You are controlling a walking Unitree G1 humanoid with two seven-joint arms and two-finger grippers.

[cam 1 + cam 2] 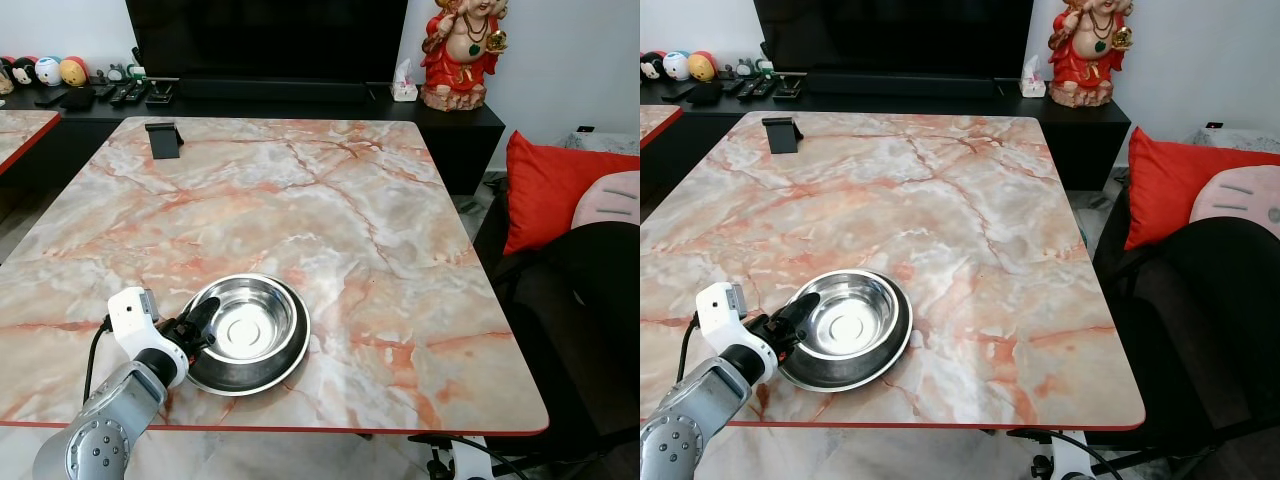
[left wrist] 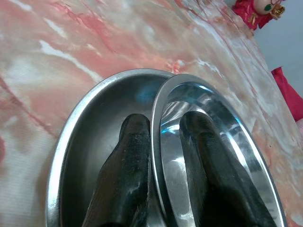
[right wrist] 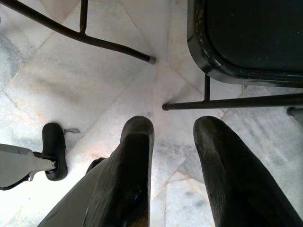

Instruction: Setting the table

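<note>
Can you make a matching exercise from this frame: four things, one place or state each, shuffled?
Things:
1. steel bowl
2. left hand
3. red cushion
4. right hand

Places or states:
A. on the dark seat beside the table
B. hanging open above the floor tiles
C. near the table's front edge, on the marble top
D. fingers either side of the bowl's rim

Pairs: 1-C, 2-D, 3-A, 4-B
</note>
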